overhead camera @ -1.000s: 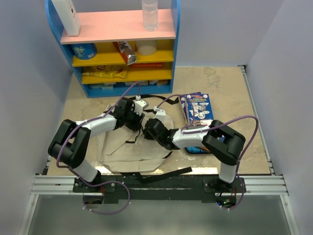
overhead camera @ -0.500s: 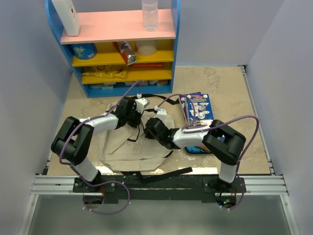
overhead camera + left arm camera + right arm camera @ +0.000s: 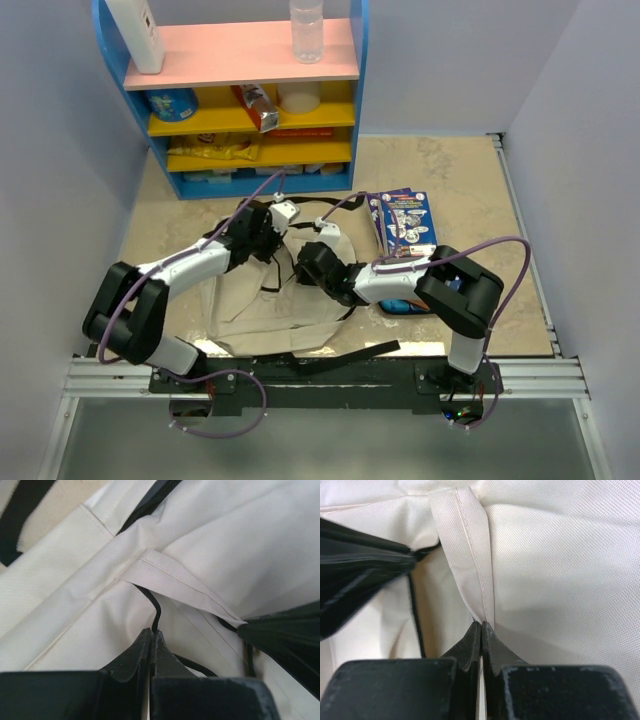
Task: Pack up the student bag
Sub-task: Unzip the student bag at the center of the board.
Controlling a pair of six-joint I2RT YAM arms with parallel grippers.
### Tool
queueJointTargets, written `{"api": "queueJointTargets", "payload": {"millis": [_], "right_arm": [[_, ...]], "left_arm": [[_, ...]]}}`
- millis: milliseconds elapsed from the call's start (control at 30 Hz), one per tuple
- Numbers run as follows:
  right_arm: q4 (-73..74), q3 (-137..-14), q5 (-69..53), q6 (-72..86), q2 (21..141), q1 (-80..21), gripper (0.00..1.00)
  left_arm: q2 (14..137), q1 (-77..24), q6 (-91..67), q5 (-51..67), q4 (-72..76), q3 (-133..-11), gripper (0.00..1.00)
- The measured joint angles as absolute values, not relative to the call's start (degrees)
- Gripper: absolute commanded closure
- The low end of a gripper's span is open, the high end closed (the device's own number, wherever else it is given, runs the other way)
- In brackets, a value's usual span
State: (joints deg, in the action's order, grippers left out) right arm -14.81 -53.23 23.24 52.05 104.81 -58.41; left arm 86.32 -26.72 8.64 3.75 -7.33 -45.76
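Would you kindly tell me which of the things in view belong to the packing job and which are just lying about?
In the job:
student bag
left gripper, pinched shut at the bag's black zipper line
right gripper, pinched shut on a fabric tab of the bag

Lying about:
booklets beside the bag, perhaps for packing later
shelf unit
clear bottle on top of it

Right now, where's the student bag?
Top view: the student bag lies on the table, on the near side of the blue shelf, with colourful booklets on its right.
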Motion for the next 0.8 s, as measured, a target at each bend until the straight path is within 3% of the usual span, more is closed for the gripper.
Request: {"api": "queueJointTargets", "payload": {"millis": [300, 400, 500, 533, 633, 800], "right_arm": [[-13.1, -53.8, 23.4, 51.6, 104.5, -58.4, 1.00], [-11.7, -54.4, 23.6, 51.2, 104.1, -58.4, 0.86], [-9.3, -54.4, 24.8, 50.2, 102.3, -58.5, 0.59], [-8.4, -54.4, 25.2, 50.0, 101.3, -58.4, 0.45], [-5.7, -54.0, 26.8, 49.0, 97.5, -58.4, 0.25], [-0.1, -51.9, 29.7, 49.1, 87.2, -58.2, 0.23]], "left_arm": [[75.7, -25.5, 11.3, 9.0, -18.2, -49.6, 1.00], [75.5, -24.1, 11.9, 11.4, -20.6, -51.1, 1.00], [75.5, -22.2, 12.7, 14.0, -22.4, -52.3, 1.00], [75.5, -21.6, 13.0, 14.9, -22.6, -52.6, 1.00], [75.6, -20.4, 13.5, 16.7, -23.2, -53.2, 1.00], [77.2, -19.9, 14.4, 18.7, -23.4, -53.8, 1.00]]}}
